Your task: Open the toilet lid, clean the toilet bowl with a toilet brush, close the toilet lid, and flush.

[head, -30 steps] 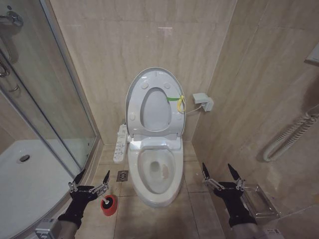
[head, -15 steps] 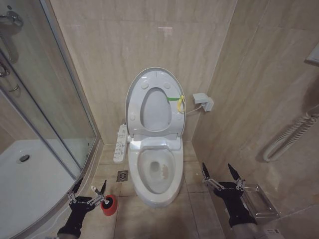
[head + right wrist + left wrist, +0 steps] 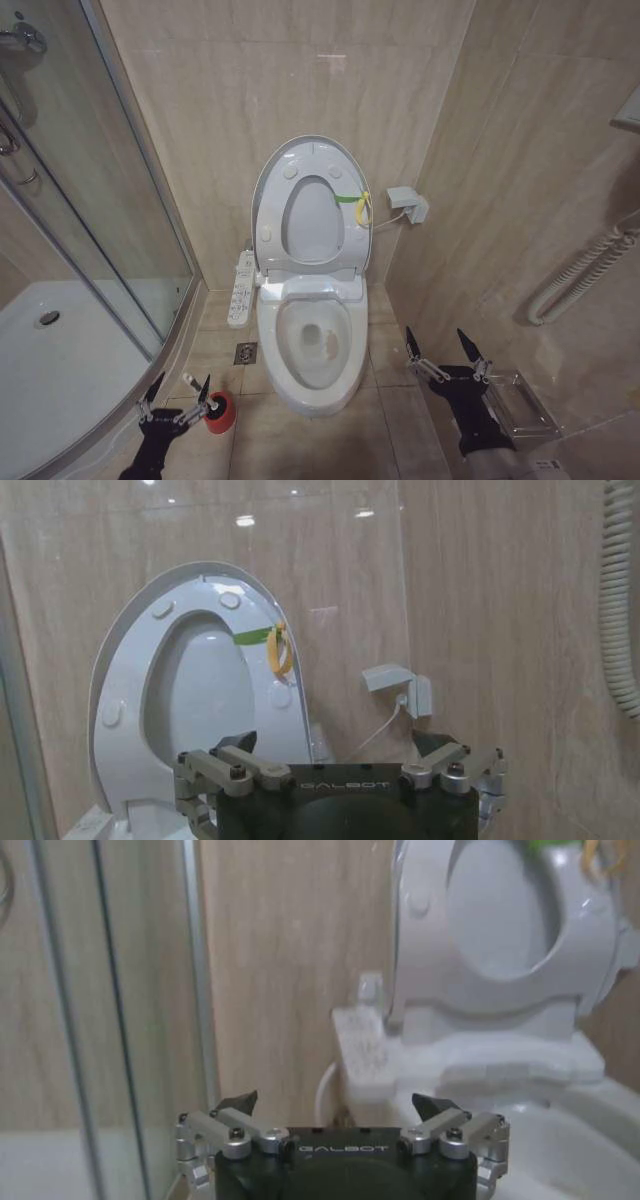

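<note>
The toilet lid stands raised at frame centre above the open toilet bowl; the toilet brush sits in its red holder at lower left. The left gripper, jaws spread and empty, has dropped lower beside it. The right wrist view shows the lid's yellow-green strap clearly; the right gripper hangs open and empty, lower right.

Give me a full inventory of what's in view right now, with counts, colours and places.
Glossy white oval plastic toilet lid: one, raised against the wall, yellow-green strap on its edge.
White ceramic toilet bowl: one, centre floor, uncovered.
White-handled toilet brush: one, in a red cup, floor left of the bowl.
White button panel: one, bowl's left side.
Glass shower enclosure: one, left.
Left gripper: black, jaws open and empty beside the brush.
Right gripper: black, open, right of the bowl.
</note>
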Robot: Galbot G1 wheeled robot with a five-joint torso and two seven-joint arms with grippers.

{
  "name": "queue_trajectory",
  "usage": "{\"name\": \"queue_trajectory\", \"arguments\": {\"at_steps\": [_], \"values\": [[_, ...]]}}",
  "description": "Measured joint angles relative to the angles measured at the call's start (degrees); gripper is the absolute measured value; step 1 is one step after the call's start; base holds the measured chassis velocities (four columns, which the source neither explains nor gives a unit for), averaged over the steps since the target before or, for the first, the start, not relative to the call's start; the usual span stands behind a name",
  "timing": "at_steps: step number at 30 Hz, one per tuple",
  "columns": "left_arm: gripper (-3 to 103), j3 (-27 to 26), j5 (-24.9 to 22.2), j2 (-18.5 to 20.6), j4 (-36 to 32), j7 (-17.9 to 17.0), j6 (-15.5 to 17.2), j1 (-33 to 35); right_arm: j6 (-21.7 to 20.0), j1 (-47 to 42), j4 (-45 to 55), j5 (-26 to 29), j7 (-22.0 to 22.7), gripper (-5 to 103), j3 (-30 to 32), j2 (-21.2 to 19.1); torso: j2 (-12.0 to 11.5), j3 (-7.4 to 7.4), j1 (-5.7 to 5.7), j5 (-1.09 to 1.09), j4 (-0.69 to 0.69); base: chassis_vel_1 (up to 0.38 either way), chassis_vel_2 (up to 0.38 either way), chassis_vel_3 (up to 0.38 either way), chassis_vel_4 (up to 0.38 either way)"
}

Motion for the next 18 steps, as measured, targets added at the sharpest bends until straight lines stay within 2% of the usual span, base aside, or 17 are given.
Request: {"name": "queue_trajectory", "arguments": {"at_steps": [4, 5, 10, 11, 16, 18], "values": [[103, 0.0, 0.0, 0.0, 3.0, 0.3, -1.1, -0.7, 0.0, 0.0, 0.0, 0.0, 0.0, 100, 0.0, 0.0, 0.0, 0.00, 0.00, 0.04, 0.01, 0.000, 0.000, 0.000, 0.000], [103, 0.0, -0.1, -0.1, 4.3, 0.4, -1.6, -1.2, 0.0, 0.0, 0.0, 0.0, 0.0, 100, 0.0, 0.0, 0.0, 0.00, 0.00, -0.02, 0.00, 0.000, 0.000, 0.000, 0.000], [103, 0.1, -0.6, -0.2, 12.2, 1.4, -4.7, -3.7, 0.0, 0.0, 0.0, 0.0, 0.0, 100, 0.0, 0.0, 0.0, 0.00, 0.00, -0.01, 0.00, 0.000, 0.000, 0.000, 0.000], [97, 0.1, -0.7, -0.2, 14.1, 1.6, -5.4, -4.3, 0.0, 0.0, 0.0, 0.0, 0.0, 100, 0.0, 0.0, 0.0, 0.00, 0.00, 0.01, 0.01, 0.000, 0.000, 0.000, 0.000], [97, 0.1, -1.1, -0.3, 19.6, 2.2, -7.5, -6.0, 0.0, 0.0, 0.0, 0.0, 0.0, 100, 0.0, 0.0, 0.0, 0.00, 0.00, 0.00, 0.01, 0.000, 0.000, 0.000, 0.000], [96, 0.1, -1.4, -0.4, 24.0, 2.7, -9.2, -7.4, 0.0, 0.0, 0.0, 0.0, 0.0, 100, 0.0, 0.0, 0.0, 0.00, 0.00, 0.00, 0.00, 0.000, 0.000, 0.000, 0.000]]}}
